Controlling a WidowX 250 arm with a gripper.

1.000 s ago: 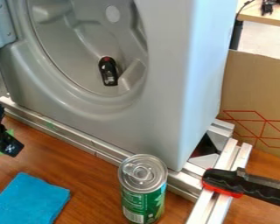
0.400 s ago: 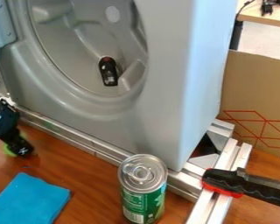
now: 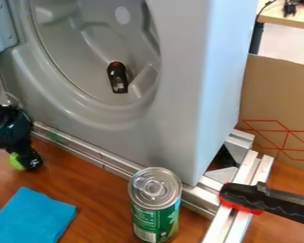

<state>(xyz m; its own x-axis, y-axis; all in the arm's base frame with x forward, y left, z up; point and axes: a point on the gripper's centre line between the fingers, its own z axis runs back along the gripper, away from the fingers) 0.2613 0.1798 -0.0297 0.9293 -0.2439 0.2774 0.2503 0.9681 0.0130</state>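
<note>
The camera view is showing the black gripper (image 3: 26, 161) hanging low over the wooden table (image 3: 88, 182) near the left edge of the view, its tip pointing down. A bright green piece (image 3: 16, 161) is sitting right against the gripper's lower end; whether the gripper is spreading, closing or pinching that piece, I cannot tell.

The gripper is hovering beside the left stretch of the metal rail (image 3: 94, 154), which is running along the foot of the large grey housing (image 3: 183, 90) and is bounding the room on that side. Toward the lower edge of the view, the blue cloth (image 3: 33, 217) is lying flat, with bare wood separating it from the gripper. More wood is stretching between the cloth's right edge and the green can (image 3: 155, 209), which is standing upright, its silver top up, near the rail.

Inside the housing's round recess, a small black object (image 3: 118, 77) with a red end is resting. Beyond the can, the black-and-red handle (image 3: 243, 197) is lying across the rails at the right, and cardboard (image 3: 275, 102) is rising behind them.
</note>
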